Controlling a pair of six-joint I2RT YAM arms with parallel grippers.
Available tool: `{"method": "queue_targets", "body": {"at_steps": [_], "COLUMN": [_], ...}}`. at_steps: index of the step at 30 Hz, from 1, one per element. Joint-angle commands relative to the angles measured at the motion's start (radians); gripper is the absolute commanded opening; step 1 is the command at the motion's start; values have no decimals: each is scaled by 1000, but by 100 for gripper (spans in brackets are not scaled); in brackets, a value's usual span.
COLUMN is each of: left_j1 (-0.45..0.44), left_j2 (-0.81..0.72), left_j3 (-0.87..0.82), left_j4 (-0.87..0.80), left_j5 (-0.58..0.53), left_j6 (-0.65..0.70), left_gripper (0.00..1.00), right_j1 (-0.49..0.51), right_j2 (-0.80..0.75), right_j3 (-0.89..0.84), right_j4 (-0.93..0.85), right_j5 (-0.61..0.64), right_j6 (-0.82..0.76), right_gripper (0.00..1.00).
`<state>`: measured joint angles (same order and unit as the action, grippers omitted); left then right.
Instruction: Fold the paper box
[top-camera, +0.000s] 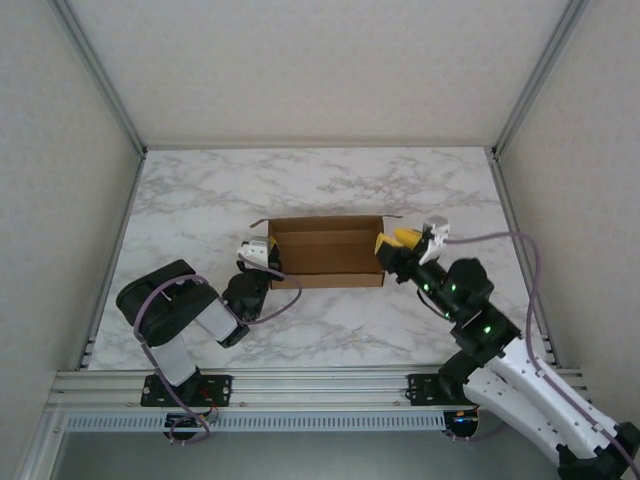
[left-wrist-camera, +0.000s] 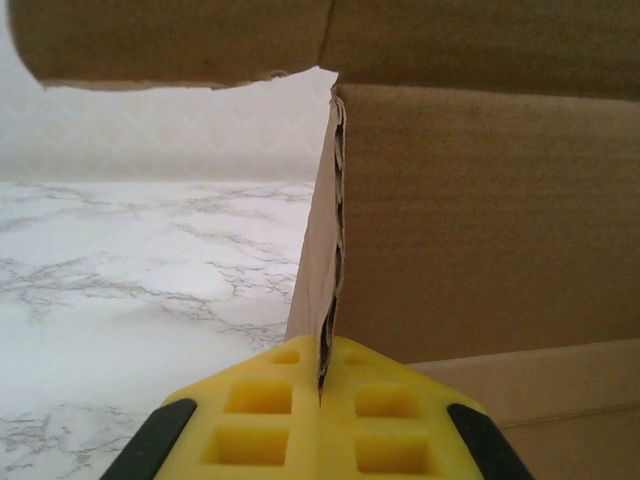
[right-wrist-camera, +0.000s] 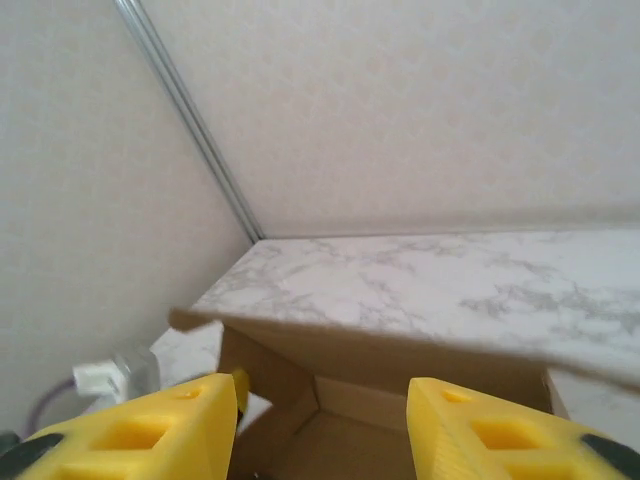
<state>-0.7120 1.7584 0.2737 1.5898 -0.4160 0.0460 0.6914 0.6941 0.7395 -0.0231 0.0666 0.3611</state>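
Marble table (top-camera: 200, 200), pale walls (top-camera: 300, 60) | left fingers (left-wrist-camera: 255, 412) clamped on paper box (top-camera: 325, 250) wall | right fingers (right-wrist-camera: 150, 432) apart

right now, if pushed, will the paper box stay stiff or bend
Probably bends: the paper box is thin corrugated card, open on top. It looks light, so it may slide on the smooth table, though the left gripper pinching one wall should anchor it.
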Motion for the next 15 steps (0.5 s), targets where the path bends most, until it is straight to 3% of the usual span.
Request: {"method": "queue_targets", "body": {"at_steps": [1, 8, 15], "left_j1": [-6, -10, -30], "left_j2": [43, 93, 95], "left_j3": [15, 15, 13], "left_j4": [22, 64, 37], "left_j5": [-5, 3, -29], "left_j6": [41, 92, 122], "left_gripper": [0, 0, 3], "right_j1": [-5, -23, -37], "right_j2": [141, 528, 699], "right_j3": [155, 538, 535], "right_j4": [-210, -461, -436], "right_j5": [36, 79, 70], "right_j6": [40, 86, 178], "right_gripper": [43, 37, 37]}}
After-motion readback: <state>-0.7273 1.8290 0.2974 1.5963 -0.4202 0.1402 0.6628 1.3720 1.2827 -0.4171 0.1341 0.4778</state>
